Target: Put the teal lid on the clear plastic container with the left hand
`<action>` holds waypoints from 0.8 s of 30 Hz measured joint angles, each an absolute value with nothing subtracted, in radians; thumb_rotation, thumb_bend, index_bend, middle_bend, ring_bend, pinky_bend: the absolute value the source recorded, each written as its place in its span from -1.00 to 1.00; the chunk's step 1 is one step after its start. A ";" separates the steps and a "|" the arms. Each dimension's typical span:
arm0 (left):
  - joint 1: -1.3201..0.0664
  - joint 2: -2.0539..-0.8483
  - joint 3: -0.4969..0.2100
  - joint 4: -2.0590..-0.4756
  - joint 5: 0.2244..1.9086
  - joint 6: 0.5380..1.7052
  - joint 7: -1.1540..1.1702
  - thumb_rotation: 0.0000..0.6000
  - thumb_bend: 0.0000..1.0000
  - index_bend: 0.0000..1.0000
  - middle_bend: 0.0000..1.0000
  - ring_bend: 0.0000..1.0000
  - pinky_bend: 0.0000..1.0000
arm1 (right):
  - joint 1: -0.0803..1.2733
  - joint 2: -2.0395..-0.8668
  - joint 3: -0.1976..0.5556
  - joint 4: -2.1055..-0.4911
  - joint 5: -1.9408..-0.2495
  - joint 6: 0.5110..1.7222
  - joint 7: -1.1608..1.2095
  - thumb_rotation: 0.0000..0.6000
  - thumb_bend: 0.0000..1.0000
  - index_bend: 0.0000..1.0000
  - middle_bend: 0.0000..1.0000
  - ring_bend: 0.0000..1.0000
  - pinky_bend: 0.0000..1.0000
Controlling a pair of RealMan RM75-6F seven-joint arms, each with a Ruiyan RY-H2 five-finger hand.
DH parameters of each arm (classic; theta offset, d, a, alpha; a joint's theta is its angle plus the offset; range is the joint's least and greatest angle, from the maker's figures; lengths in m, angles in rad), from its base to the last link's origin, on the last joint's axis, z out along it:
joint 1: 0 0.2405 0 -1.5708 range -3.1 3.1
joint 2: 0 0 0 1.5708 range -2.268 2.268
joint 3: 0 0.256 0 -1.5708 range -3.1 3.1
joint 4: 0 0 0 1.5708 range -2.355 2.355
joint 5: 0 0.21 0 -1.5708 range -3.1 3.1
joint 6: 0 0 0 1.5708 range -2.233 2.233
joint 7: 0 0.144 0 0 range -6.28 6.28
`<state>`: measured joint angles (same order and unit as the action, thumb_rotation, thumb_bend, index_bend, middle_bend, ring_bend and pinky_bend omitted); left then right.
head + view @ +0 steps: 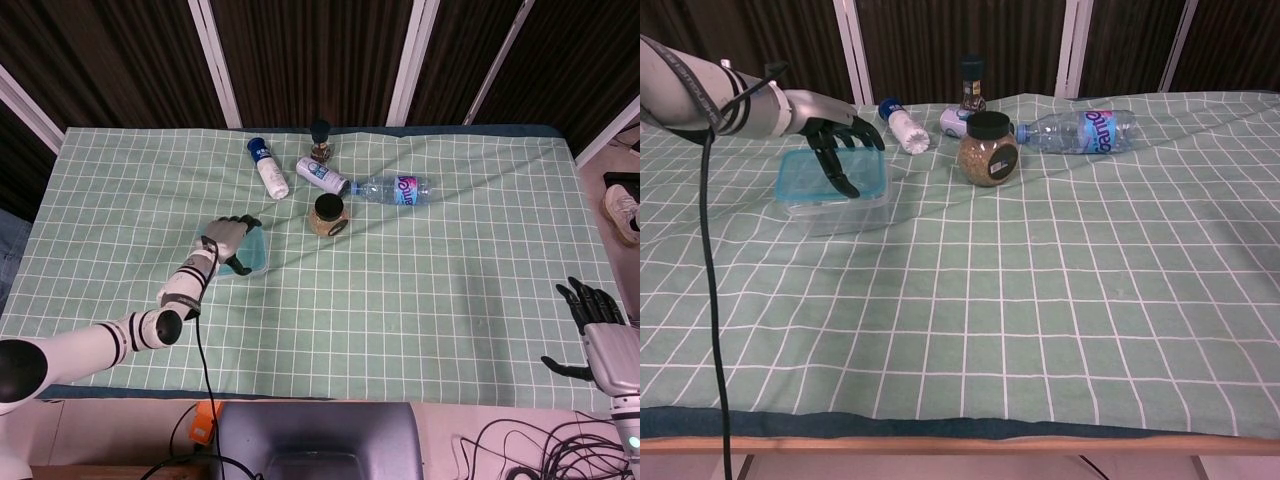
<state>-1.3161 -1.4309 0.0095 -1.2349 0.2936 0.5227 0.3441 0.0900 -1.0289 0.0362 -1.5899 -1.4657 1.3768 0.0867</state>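
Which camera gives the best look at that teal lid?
The chest view. There the teal lid shows from the side, lying flat on the container, with the left hand over its back edge. The head view looks straight down, so the lid is small and partly hidden under that hand.
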 measured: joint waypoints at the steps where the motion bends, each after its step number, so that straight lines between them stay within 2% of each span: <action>1: -1.322 -1.431 0.015 -1.240 0.286 0.526 0.349 1.00 -0.44 -0.37 0.15 0.79 0.76 | 0.090 -1.029 0.036 -1.590 -1.466 1.377 0.088 1.00 -0.61 -1.00 -1.00 -1.00 -1.00; 24: -1.338 -1.454 0.039 -1.234 0.262 0.532 0.355 1.00 -0.44 -0.37 0.15 0.78 0.76 | 0.085 -1.024 0.035 -1.592 -1.471 1.386 0.095 1.00 -0.61 -1.00 -1.00 -1.00 -1.00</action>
